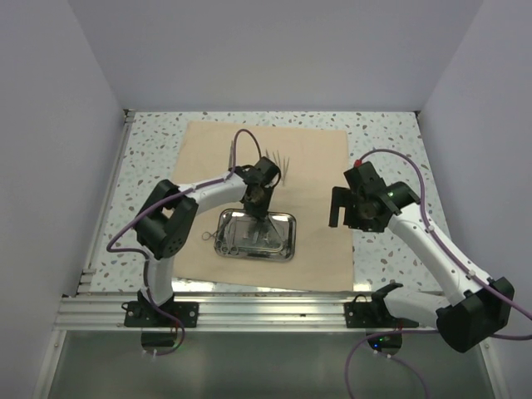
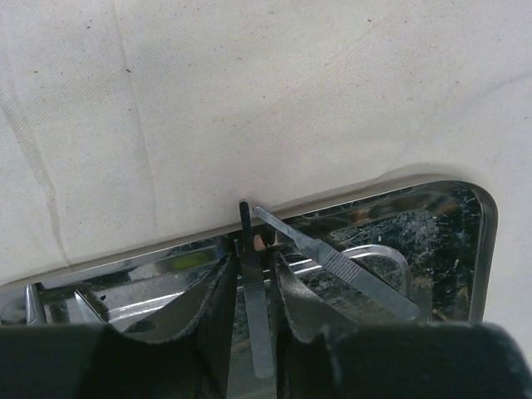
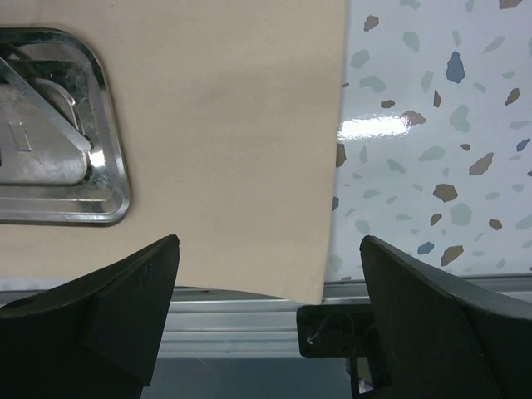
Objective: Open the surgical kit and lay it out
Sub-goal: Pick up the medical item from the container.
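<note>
One beige cloth (image 1: 316,249) lies spread on the speckled table (image 1: 391,133), and one steel tray (image 1: 293,238) sits on its near half. The left wrist view shows two slim tools in the tray: a flat tweezer strip (image 2: 258,324) and a scalpel-like handle (image 2: 341,264) at its 2 o'clock. The left gripper (image 2: 253,263) straddles the strip with its jaws narrow; I cannot tell whether they touch it. Only the overhead view shows thin tools (image 1: 281,166), too small to count, at the tray's 12 o'clock, and a looped one (image 1: 205,236) at 9. The right gripper (image 3: 268,245), at 3 o'clock, gapes empty.
</note>
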Robot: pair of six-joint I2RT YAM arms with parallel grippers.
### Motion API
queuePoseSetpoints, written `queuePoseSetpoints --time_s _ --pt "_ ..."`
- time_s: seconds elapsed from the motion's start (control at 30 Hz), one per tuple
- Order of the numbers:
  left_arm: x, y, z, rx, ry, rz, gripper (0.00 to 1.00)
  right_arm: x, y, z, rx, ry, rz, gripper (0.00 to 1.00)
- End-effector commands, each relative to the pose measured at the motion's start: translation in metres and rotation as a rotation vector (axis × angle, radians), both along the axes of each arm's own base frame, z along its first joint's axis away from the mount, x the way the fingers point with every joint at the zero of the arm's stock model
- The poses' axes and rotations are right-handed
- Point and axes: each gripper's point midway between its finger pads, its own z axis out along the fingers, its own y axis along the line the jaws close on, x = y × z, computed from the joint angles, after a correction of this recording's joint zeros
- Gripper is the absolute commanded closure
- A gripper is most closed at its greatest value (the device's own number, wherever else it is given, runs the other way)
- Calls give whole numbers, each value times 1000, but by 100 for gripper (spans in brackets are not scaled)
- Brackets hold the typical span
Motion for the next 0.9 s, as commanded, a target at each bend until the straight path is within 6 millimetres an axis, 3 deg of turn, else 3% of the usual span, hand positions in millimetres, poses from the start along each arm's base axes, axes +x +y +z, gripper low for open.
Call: queuePoseSetpoints --time_s 0.0,0.1,0.17,0.2,0.3,0.43,0.6,0.7,0.87 --pt "-10 6 -22 4 44 10 74 9 -2 13 -22 -29 6 6" --pt "-13 5 -28 -8 61 0 81 10 -2 13 -23 -25 6 6" --pt "-13 3 -30 -11 67 -8 100 12 1 14 -17 -26 7 6" --pt "-14 4 -30 -6 71 -11 100 12 1 14 -16 -26 5 6" --pt "-7 4 -13 6 43 -18 100 15 2 14 -14 -26 0 6" --pt "14 4 33 33 -37 -20 100 17 4 13 -7 -29 -5 6" --pt "28 23 74 91 -83 -17 100 22 7 10 2 -30 -11 6" --pt "57 34 97 83 -149 16 100 27 10 10 3 -32 -10 6" --pt "126 61 101 107 -225 92 100 34 12 13 -6 -32 2 6"
